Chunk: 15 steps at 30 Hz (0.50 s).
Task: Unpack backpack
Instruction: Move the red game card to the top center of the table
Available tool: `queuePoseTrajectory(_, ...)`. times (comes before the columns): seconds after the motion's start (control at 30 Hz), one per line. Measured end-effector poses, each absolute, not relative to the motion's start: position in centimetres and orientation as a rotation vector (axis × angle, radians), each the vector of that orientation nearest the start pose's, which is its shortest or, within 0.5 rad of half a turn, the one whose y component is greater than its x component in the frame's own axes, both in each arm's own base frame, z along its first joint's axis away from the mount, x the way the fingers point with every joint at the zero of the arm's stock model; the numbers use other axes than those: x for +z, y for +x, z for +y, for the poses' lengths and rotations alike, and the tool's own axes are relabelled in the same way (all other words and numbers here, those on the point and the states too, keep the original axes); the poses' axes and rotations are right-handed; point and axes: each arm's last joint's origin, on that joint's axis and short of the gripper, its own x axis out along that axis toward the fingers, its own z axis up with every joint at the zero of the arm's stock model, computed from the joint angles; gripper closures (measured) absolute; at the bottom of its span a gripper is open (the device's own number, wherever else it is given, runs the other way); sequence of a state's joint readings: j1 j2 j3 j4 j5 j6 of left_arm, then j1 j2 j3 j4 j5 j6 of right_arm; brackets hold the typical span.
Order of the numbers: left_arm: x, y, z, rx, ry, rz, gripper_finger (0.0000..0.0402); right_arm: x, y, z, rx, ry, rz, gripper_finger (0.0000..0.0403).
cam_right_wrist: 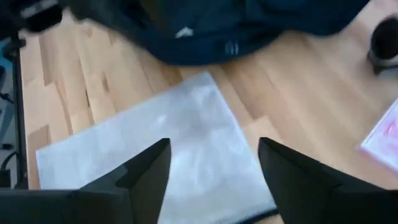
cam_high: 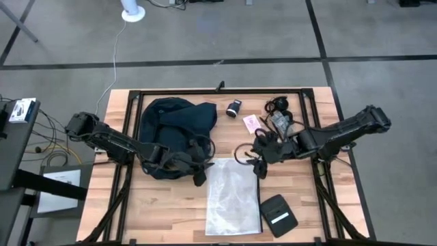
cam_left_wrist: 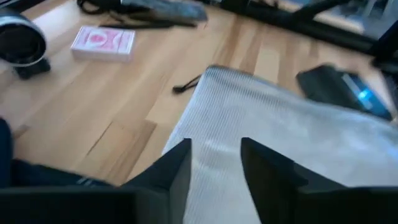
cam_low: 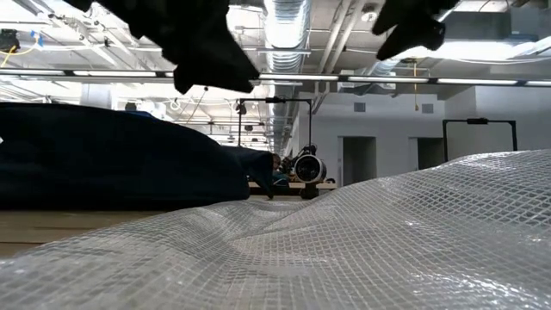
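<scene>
The backpack (cam_high: 174,130) is seen slumped on the far-left part of the tabletop (cam_high: 171,212), its dark fabric collapsed into soft folds. The left hand (cam_high: 199,179) is held just off the bag's near edge, above the corner of the clear plastic bag (cam_high: 232,195), with its fingers spread and nothing between them. The right hand (cam_high: 259,167) is poised beside the plastic bag's far-right corner, likewise spread and empty. A pink card pack (cam_high: 252,123), a small black speaker (cam_high: 233,107) and a black pouch (cam_high: 278,214) are laid out around them.

The bag is judged limp and yielding — it will sag rather than lift as one piece. A fold or strap near the opening is probably best pinched, while the other hand is kept free for the contents.
</scene>
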<state>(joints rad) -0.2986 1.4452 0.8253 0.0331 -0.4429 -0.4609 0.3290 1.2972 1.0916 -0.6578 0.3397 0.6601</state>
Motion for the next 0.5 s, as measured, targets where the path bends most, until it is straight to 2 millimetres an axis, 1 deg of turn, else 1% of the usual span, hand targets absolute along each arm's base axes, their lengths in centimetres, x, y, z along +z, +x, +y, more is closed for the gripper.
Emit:
queuePoseTrajectory(0.07,21.7,28.7,-7.7,0.263,-0.219,0.537,0.0317,29.3,24.9,8.6,-0.230,0.313,0.773,0.0219)
queuePoseTrajectory(0.2,21.4,28.5,-7.9,0.221,-0.218,0.588,0.0380,28.4,24.1,10.3,-0.148,0.237,0.805,0.0289)
queuePoseTrajectory(0.23,21.4,28.5,-8.0,0.214,-0.218,0.591,0.0390,28.3,23.9,10.6,-0.136,0.230,0.809,0.0306)
queuePoseTrajectory(0.4,21.5,28.3,-8.5,0.168,-0.193,0.594,0.0397,27.7,23.7,11.4,-0.108,0.243,0.793,0.0384)
queuePoseTrajectory(0.43,21.6,28.2,-8.6,0.164,-0.192,0.590,0.0399,27.6,23.7,11.4,-0.107,0.243,0.793,0.0393)
queuePoseTrajectory(0.5,22.0,27.8,-8.7,0.155,-0.175,0.599,0.0401,27.4,23.6,11.5,-0.106,0.243,0.796,0.0397)
